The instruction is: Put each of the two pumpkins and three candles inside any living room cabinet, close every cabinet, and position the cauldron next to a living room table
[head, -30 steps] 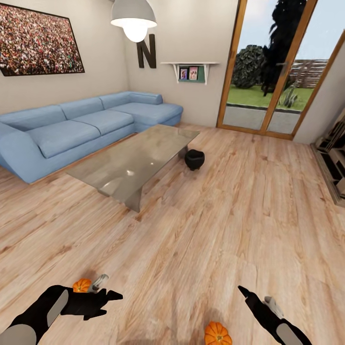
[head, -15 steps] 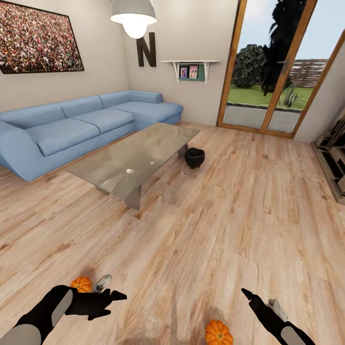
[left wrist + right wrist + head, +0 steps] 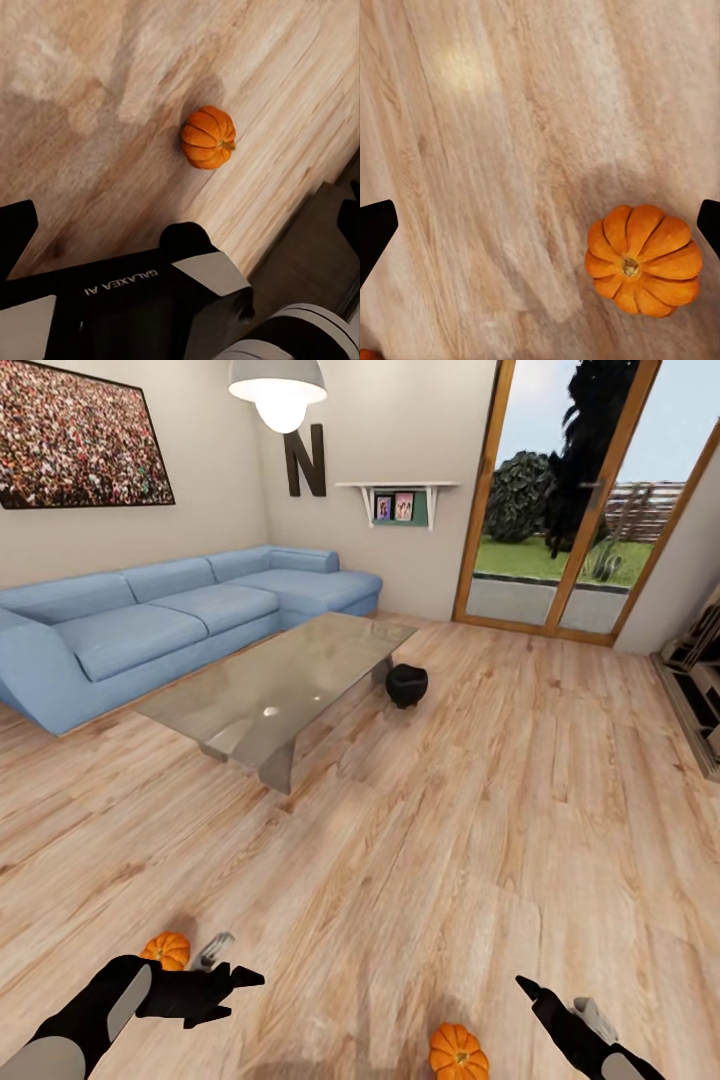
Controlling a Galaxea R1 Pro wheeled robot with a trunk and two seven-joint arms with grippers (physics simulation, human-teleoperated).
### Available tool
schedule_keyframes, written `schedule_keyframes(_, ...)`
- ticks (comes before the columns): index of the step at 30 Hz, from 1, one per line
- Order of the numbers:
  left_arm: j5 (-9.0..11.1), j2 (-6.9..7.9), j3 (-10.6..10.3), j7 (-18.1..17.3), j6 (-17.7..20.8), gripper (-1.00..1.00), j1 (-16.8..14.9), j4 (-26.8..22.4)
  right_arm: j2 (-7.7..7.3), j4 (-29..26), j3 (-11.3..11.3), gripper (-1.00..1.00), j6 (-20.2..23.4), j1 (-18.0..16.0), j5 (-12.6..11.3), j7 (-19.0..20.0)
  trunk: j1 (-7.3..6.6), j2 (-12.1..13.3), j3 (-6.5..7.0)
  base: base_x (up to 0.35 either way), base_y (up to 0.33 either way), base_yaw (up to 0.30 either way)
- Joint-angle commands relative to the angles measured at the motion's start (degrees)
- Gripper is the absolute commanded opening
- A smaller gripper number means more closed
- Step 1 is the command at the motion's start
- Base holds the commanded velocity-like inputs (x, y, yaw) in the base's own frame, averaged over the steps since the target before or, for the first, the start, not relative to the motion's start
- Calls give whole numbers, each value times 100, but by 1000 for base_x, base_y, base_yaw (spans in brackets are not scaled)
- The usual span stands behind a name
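Beside the glass-topped counter (image 3: 290, 685), black cauldron (image 3: 406, 685) stands on plank floor (image 3: 480, 810). Both pumpkins (image 3: 166, 950) (image 3: 458, 1052) lie nearer the robot. Left gripper (image 3: 232, 988) fingers: open, empty. Right gripper (image 3: 540, 225) fingers released, empty.

A grey-topped counter (image 3: 285, 690) stands on the plank floor (image 3: 480, 830) before a blue sofa (image 3: 170, 620). The cauldron (image 3: 407, 685) sits on the floor just beside the counter's far corner. Low down, one pumpkin (image 3: 166, 950) lies by the left end effector (image 3: 225, 990); another pumpkin (image 3: 458, 1052) lies near the right end effector (image 3: 540, 1000).
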Motion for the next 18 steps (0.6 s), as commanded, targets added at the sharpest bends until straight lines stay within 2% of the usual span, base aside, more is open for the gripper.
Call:
schedule_keyframes(1, 2, 1, 7, -1, 8, 100, 0, 0, -1, 1, 0, 100, 0, -1, 0, 8, 23, -42, -18, 0, 0, 0)
schedule_keyframes(18, 3, 0, 41, -4, 94, 100, -4, 0, 18, -1, -22, 100, -55, 6, -16, 10, 396, -723, -324, 0, 0, 0)
